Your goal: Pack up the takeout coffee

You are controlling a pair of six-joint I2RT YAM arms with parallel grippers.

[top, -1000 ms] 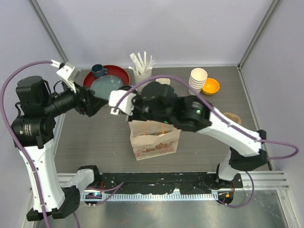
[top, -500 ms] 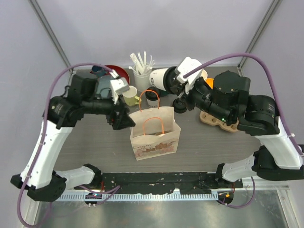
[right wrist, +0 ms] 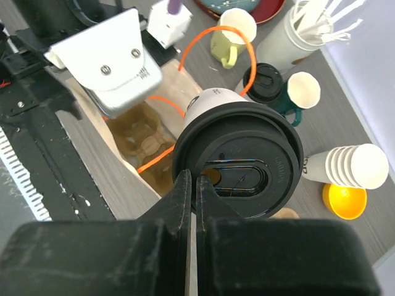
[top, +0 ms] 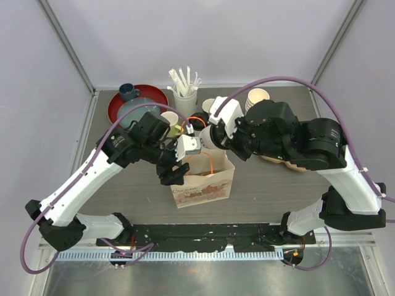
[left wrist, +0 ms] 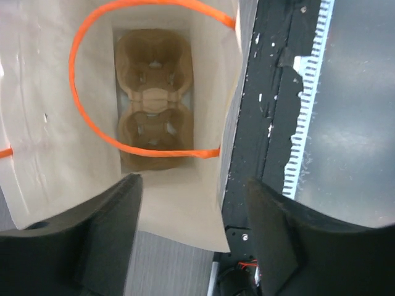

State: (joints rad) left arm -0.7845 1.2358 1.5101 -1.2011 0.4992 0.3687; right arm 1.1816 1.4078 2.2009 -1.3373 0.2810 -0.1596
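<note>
One takeout coffee (right wrist: 237, 157), a white cup with a black lid, hangs tilted over the open mouth of the paper bag (top: 203, 182). My right gripper (right wrist: 196, 179) is shut on its lid rim; from above the cup (top: 207, 137) sits just behind the bag. A second lidded takeout coffee (right wrist: 266, 77) stands on the table behind the bag. A brown cardboard cup carrier (left wrist: 154, 98) lies at the bottom of the bag. My left gripper (left wrist: 194, 228) is open at the bag's front-left rim (top: 176, 172), with the bag wall between its fingers (left wrist: 105, 234).
Behind the bag stand a yellow mug (top: 170, 120), a lidless cup (top: 210, 105), a cup of stirrers (top: 184, 92), a stack of paper cups (top: 258, 98) and a red tray (top: 139, 102) with a blue mug (top: 128, 91). An orange bowl (right wrist: 344, 200) is beside the stack. Another carrier (top: 290, 161) lies under the right arm.
The right arm has brought the lidded cup forward from the back of the table to the bag's mouth. The left gripper has moved to the bag's front-left rim.
</note>
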